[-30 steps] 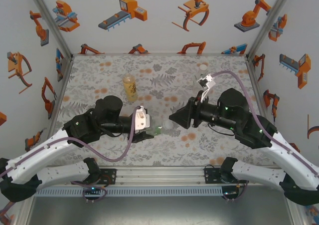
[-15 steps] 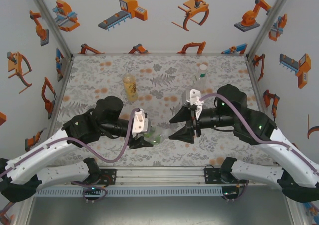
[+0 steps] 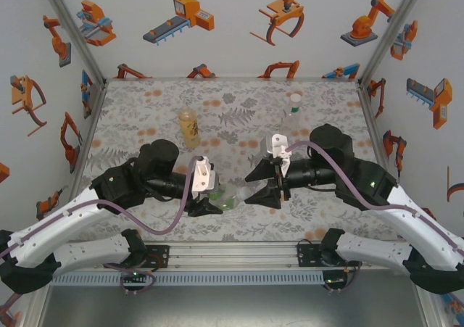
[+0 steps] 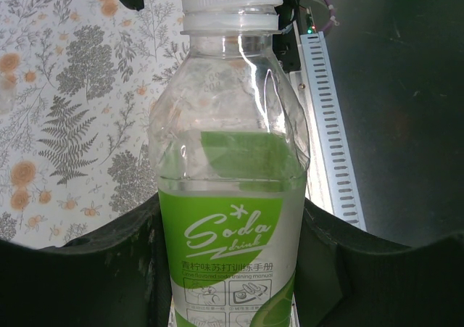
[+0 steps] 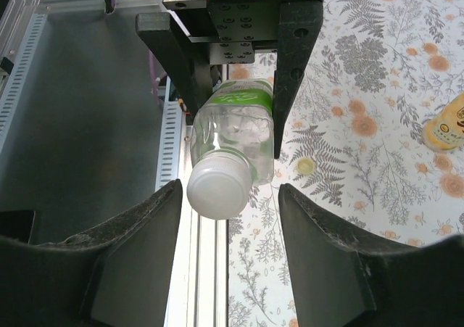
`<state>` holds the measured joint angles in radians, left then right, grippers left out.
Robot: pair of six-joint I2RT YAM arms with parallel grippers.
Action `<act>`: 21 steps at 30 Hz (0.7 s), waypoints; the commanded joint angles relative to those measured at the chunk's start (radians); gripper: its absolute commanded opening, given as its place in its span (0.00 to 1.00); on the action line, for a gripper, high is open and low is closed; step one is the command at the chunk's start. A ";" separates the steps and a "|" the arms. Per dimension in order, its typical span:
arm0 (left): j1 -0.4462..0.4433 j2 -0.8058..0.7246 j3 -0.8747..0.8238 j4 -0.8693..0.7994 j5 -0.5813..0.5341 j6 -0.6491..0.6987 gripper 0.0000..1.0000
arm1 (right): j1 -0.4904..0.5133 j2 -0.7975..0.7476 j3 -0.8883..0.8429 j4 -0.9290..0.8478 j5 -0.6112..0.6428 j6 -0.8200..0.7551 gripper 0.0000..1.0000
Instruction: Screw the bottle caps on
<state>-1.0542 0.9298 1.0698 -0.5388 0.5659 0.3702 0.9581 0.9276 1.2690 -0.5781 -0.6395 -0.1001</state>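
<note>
I'm clamping the soda bottle in the left gripper, lying level above the bench by its near edge, mid-way along. Its cap is pointing straight at the right gripper, which is gaping wide just off it.

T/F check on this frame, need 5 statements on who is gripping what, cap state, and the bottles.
1. The left gripper is clamped on the green-label bottle. True.
2. That bottle's neck is bare. False: a white cap sits on it.
3. The right gripper is shut on the white cap. False: its fingers stand open on either side of the cap, with a gap showing in the right wrist view.
4. The amber bottle stands upright on the table, away from both grippers. True.
5. The green-label bottle is held upright. False: it lies roughly level, cap end toward the right gripper.
</note>
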 commanded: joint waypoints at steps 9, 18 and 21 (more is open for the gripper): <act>-0.003 0.003 0.026 0.029 0.022 -0.026 0.00 | 0.002 -0.003 -0.026 0.055 -0.007 0.002 0.42; -0.003 0.003 0.021 0.043 0.018 -0.032 0.00 | 0.002 -0.003 -0.036 0.054 -0.001 0.005 0.41; -0.003 0.006 0.022 0.048 0.017 -0.032 0.00 | 0.002 -0.003 -0.037 0.056 0.004 0.011 0.32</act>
<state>-1.0538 0.9363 1.0698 -0.5308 0.5507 0.3489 0.9592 0.9276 1.2434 -0.5556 -0.6434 -0.0986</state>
